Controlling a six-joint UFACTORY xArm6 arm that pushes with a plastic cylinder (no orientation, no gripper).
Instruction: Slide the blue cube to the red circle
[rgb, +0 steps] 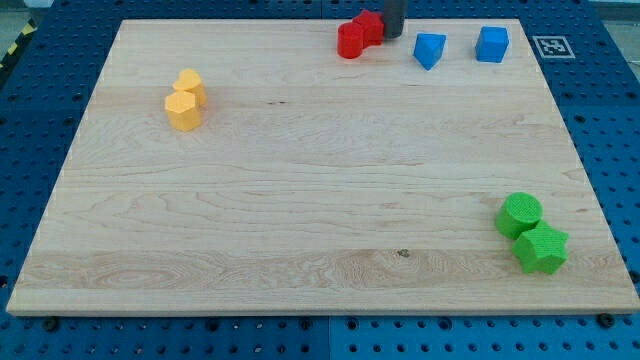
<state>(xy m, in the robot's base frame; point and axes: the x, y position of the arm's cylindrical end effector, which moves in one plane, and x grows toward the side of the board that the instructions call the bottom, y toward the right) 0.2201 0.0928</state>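
The blue cube (492, 44) sits near the view's top right of the wooden board (320, 180). A second blue block (429, 49), wedge-like, lies to its left. The red circle (350, 41) sits at the view's top centre, touching another red block (369, 27) at its upper right. My rod comes down at the view's top edge; my tip (393, 35) stands right beside the upper red block, on its right. The tip is left of both blue blocks, well apart from the blue cube.
Two yellow blocks (185, 100) sit together at the view's left. A green cylinder (520, 214) and a green star-shaped block (541, 248) sit together at the view's bottom right. A blue pegboard surrounds the board.
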